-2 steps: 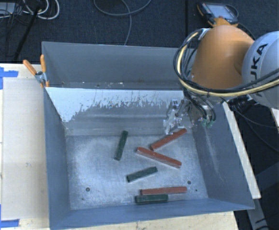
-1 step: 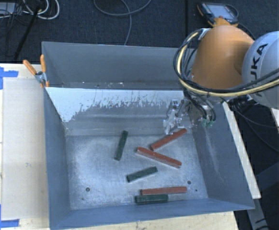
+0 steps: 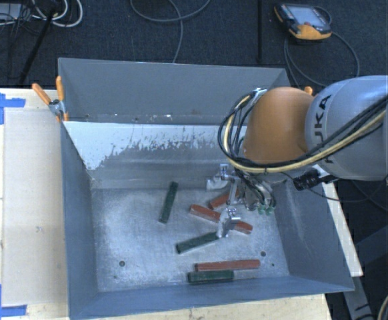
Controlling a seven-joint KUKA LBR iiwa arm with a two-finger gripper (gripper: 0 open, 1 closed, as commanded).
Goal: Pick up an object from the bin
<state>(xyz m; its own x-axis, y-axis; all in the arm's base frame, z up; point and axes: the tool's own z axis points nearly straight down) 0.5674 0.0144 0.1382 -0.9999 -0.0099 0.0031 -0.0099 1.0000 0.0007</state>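
Right of the middle of the bin [image 3: 77,205], the jaws hang low between two reddish-brown bars [image 3: 203,212], perhaps touching them, near the end of a dark green bar [image 3: 197,244]; whether they are open or closed, I cannot tell. Other bars [image 3: 227,266] lie nearer the front wall.

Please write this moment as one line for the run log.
tool: low in bin, right of centre | below tool: red-brown stick | nearest other: green stick | hold: cannot tell
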